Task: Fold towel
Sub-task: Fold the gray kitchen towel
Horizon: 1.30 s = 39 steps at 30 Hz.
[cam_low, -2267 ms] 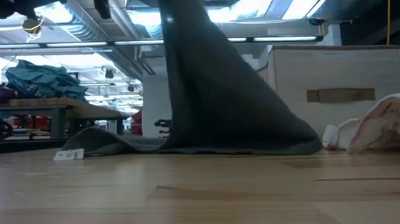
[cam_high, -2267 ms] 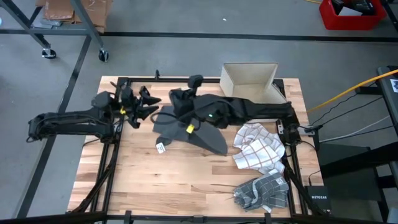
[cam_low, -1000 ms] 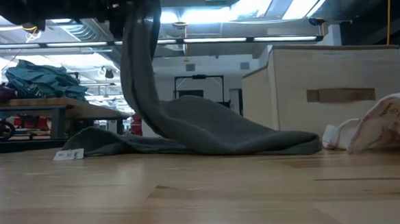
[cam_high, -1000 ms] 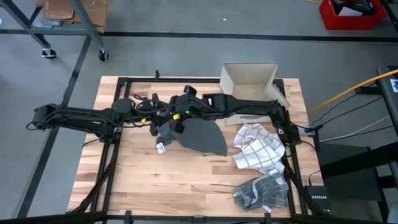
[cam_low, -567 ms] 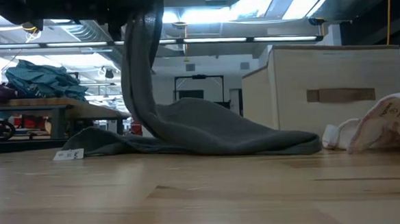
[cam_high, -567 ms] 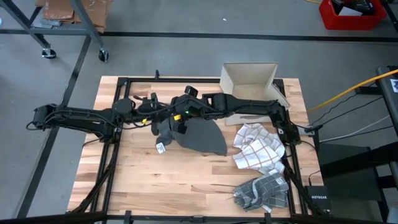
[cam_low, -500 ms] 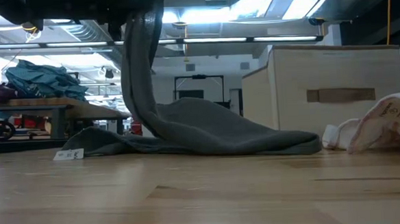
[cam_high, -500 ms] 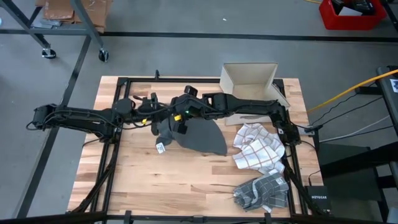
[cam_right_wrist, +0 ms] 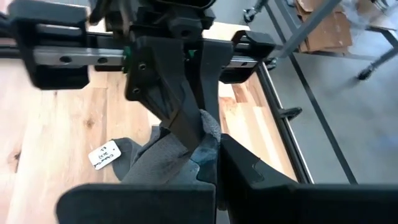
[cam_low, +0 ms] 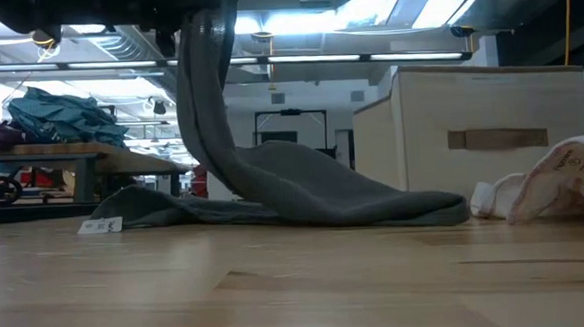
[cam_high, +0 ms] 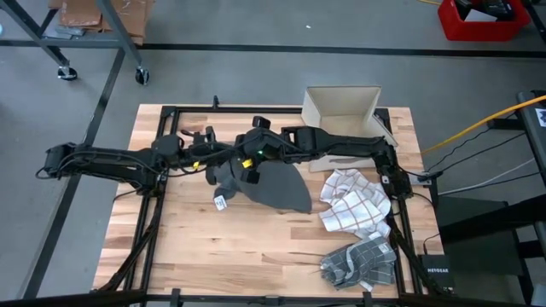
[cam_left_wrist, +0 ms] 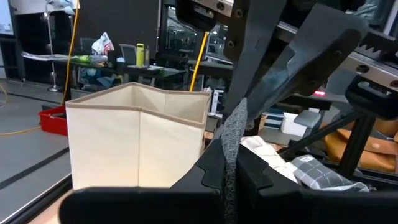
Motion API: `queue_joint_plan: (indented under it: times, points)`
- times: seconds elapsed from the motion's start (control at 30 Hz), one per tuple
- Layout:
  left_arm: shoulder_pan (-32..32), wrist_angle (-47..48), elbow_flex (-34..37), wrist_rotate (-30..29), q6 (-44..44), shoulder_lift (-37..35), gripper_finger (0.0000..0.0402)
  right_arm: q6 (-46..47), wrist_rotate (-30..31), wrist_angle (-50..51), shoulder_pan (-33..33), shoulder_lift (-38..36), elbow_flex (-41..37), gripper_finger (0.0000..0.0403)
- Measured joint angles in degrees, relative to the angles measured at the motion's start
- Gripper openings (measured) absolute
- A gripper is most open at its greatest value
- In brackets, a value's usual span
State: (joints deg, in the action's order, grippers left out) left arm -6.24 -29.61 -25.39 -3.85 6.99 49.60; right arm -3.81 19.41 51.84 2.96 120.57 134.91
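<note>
Towel (cam_high: 271, 183) corner is pinched tight in both my grippers, so I can lift it and find its edges. My left gripper (cam_high: 215, 154) and right gripper (cam_high: 241, 157) meet nose to nose above the table (cam_high: 256, 256), both squeezed shut on the same bit of cloth. The towel is dark grey. It hangs down in a thin strip, and the rest lies crumpled near the table's middle.

The front and left of the counter (cam_high: 213, 247) lie bare — the box (cam_high: 341, 109) and checked cloths (cam_high: 354, 205) crowd the right side.
</note>
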Motion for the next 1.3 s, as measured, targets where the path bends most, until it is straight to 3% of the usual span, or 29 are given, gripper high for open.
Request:
queue_joint_plan:
  times: [0.2,0.6,0.7,0.87,1.03,1.3]
  points:
    - [0.0,0.4,0.0,0.0,0.0,-1.2,0.0001,-1.0,-0.5,-2.3,0.0,0.0,0.0,0.0023]
    - [0.0,0.6,0.2,-1.8,-1.5,-4.1,0.0000,-1.1,4.8,-1.1,0.0,-0.9,0.1,0.0174]
    - [-0.1,0.3,0.2,-2.7,-0.6,-6.9,0.0000,-1.1,8.3,2.9,0.0,-2.9,0.1,0.0184]
    - [-0.1,-0.8,0.2,-2.7,1.5,-13.4,0.0000,-0.7,9.1,8.4,0.0,-6.3,0.1,0.0180]
    - [-0.1,-5.4,0.2,6.2,1.9,-19.1,0.0000,-0.9,8.7,7.7,-0.4,-6.7,0.1,0.0177]
    - [0.0,-3.4,0.1,18.8,5.7,-23.3,0.0000,-1.4,-3.0,1.8,-1.2,-2.4,0.0,0.0177]
